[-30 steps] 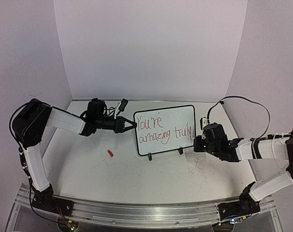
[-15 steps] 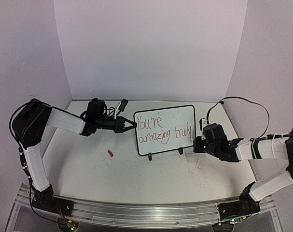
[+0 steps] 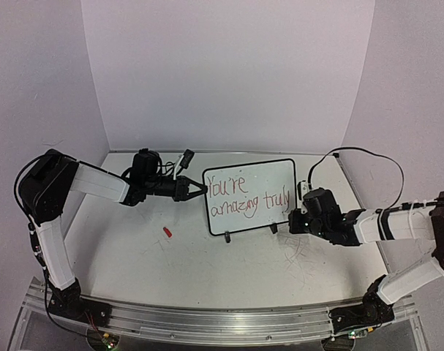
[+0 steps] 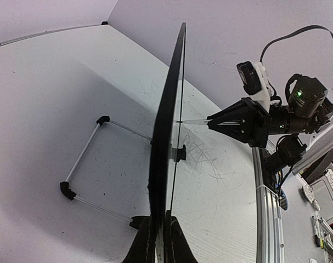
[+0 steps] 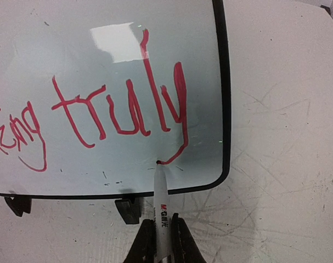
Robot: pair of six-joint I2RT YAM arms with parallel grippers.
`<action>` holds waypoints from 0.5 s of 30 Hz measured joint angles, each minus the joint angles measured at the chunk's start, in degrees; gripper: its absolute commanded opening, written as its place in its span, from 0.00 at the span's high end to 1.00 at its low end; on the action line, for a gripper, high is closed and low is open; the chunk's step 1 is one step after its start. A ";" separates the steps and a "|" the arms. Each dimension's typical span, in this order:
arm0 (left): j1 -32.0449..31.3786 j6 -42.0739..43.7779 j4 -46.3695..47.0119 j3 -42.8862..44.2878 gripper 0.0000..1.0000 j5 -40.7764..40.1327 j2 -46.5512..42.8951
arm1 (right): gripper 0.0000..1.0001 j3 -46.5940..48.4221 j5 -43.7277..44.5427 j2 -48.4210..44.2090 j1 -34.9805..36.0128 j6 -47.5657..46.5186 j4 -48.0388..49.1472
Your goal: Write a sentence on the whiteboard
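The right gripper [image 5: 162,235] was closed on a marker [image 5: 160,192], which stuck straight out ahead of its fingers. The marker's tip touched the whiteboard [image 5: 73,55] at the end of the tail of the "y" in "truly", the last word of the red sentence [image 3: 245,197]. The board stood upright on the table [image 3: 207,270], facing this gripper. The left gripper [image 4: 159,233] was clamped narrowly on the far side edge, with the board running edge-on ahead of it. A small red piece [image 3: 167,232] lay on the table beside that gripper.
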 measured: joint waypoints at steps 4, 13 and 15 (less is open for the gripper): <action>0.04 0.00 -0.05 0.00 1.00 -0.15 0.00 | 1.00 0.13 -0.01 -2.87 0.14 0.85 -1.10; 0.04 0.00 -0.07 0.00 1.00 -0.23 0.00 | 1.00 0.11 2.28 -5.81 -0.81 2.07 -3.11; 0.04 0.02 -0.09 0.00 1.00 -0.25 -0.03 | 1.00 0.11 2.67 -5.81 -0.91 2.14 -3.49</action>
